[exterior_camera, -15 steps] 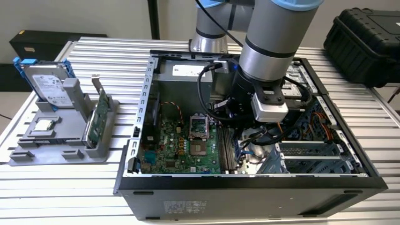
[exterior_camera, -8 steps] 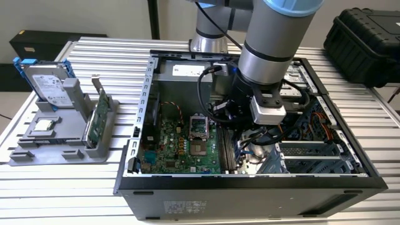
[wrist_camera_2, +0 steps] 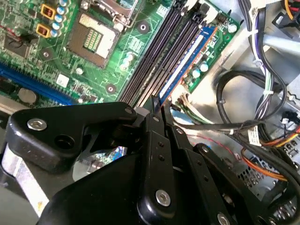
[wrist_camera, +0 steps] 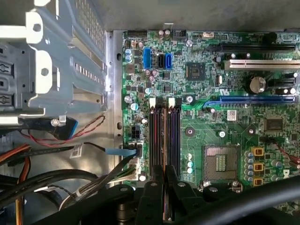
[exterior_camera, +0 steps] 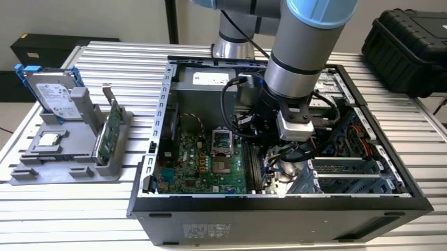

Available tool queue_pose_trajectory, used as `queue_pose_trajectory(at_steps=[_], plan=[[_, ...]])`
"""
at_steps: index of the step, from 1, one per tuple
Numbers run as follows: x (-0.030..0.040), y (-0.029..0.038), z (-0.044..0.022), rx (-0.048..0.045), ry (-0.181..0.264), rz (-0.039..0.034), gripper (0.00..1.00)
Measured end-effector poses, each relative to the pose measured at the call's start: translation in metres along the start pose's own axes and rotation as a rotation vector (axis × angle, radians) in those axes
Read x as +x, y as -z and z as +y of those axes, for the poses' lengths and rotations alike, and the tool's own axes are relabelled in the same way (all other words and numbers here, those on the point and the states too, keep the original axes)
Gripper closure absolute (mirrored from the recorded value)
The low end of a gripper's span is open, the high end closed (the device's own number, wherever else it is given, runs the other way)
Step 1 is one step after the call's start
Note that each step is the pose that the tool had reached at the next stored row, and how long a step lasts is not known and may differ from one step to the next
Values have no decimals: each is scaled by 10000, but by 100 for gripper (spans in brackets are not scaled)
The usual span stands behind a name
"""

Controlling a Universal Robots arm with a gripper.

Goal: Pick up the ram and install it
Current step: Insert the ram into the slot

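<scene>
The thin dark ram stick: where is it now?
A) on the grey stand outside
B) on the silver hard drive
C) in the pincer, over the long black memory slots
C: the black pincer grips the thin dark ram stick edge-on along the long black memory slots.

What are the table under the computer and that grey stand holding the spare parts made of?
The table looks like bare aluminium: pale silver, ribbed in long parallel slats with a dull sheen. The grey stand seems to be matte plastic, perhaps printed: uniform flat grey with blocky moulded shapes and no shine.
</scene>
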State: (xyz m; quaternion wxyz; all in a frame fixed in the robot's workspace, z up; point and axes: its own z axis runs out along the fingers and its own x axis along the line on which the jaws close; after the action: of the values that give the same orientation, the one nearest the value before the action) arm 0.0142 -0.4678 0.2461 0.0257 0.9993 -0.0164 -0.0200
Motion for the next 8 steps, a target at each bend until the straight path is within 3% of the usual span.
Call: queue_pose_trajectory(at_steps=[8], plan=[[45, -137, -15, 2, -35, -3, 100]])
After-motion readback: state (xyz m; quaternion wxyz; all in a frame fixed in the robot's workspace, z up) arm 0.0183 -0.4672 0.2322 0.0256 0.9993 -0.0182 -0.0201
